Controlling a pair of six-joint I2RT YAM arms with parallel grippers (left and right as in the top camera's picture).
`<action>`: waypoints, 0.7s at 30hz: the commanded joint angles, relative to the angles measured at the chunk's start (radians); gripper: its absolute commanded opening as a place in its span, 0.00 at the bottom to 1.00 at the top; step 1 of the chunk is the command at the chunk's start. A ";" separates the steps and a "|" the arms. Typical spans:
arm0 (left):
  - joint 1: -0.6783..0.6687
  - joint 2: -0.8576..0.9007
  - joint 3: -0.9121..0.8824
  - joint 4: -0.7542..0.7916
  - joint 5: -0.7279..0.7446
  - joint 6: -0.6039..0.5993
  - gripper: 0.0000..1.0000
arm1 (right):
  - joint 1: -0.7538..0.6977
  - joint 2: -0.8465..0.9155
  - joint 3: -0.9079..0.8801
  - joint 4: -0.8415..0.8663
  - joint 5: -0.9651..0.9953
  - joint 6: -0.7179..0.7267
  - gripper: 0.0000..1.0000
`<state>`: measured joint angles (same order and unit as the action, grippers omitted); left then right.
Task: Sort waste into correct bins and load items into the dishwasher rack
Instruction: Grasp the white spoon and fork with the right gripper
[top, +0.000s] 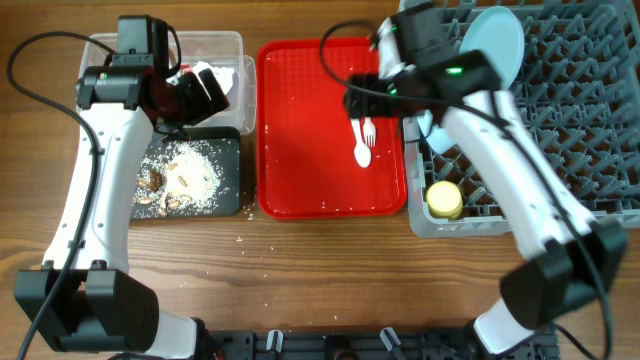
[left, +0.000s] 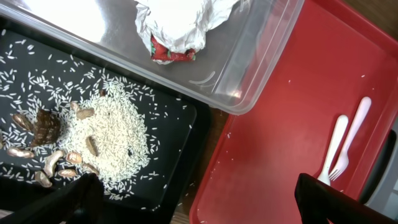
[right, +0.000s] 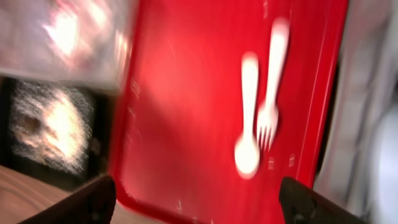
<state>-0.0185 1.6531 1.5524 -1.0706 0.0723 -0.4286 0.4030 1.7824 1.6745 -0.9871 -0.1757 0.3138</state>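
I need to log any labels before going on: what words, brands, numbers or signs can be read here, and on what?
No text can be read in any view.
Wrapper: pale marks on red, too small to read.
Tub, black tray, red tray, rack: no print shows.
Right wrist view: too blurred to tell.

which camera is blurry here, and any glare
right wrist view is motion-blurred, with the fork and spoon smeared; left wrist view is sharp, with white glare on the floor of the clear tub; overhead is sharp except for the motion-blurred right arm, and evenly lit
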 joint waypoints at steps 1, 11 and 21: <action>0.004 0.002 0.006 0.000 -0.006 0.002 1.00 | 0.029 0.132 -0.001 -0.076 0.078 0.111 0.74; 0.004 0.002 0.005 0.000 -0.006 0.002 1.00 | 0.029 0.415 -0.002 -0.069 0.113 0.135 0.44; 0.004 0.002 0.005 0.000 -0.006 0.002 1.00 | 0.028 0.443 -0.069 0.053 0.113 0.157 0.21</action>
<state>-0.0185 1.6531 1.5524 -1.0706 0.0719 -0.4286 0.4332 2.2051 1.6417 -0.9421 -0.0841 0.4530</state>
